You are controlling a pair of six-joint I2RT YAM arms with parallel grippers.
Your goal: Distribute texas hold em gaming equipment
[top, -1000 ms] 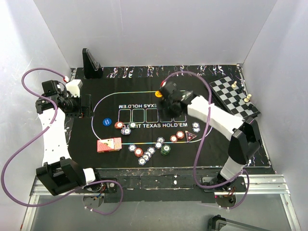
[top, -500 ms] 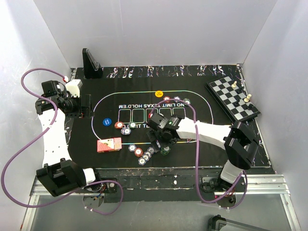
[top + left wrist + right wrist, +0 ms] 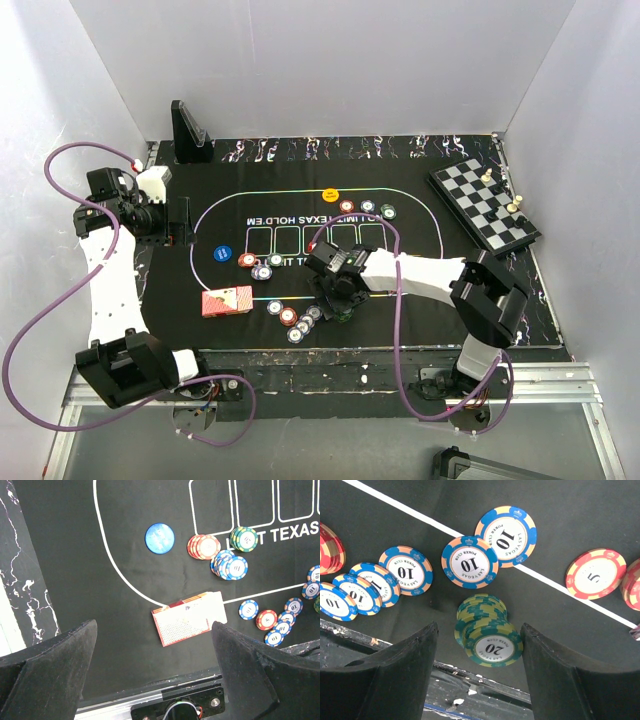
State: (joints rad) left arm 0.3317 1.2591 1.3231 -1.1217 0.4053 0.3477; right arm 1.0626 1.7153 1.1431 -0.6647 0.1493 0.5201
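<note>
The right gripper (image 3: 477,630) hangs low over the near border of the mat (image 3: 580,515). Its jaws are wide apart and hold nothing. The green chip stack (image 3: 489,637) stands between the two fingers but close against the right one, with a free gap only on the left side, so I judge that a short descent and a closing would be enough to take it. The stack is round, so no turning of the wrist seems needed. Its chips are green and yellow, the top one is marked 20, and the pile looks a little slanted, not straight.

Just beyond it lie blue chips (image 3: 470,561) marked 10, flat and single, and to the right a red chip (image 3: 595,574) marked 5.

Further left, the card deck (image 3: 190,620) lies flat below the left gripper (image 3: 154,626), which is also wide open, empty and well above the mat. At the far side lies the yellow button (image 3: 330,194).
</note>
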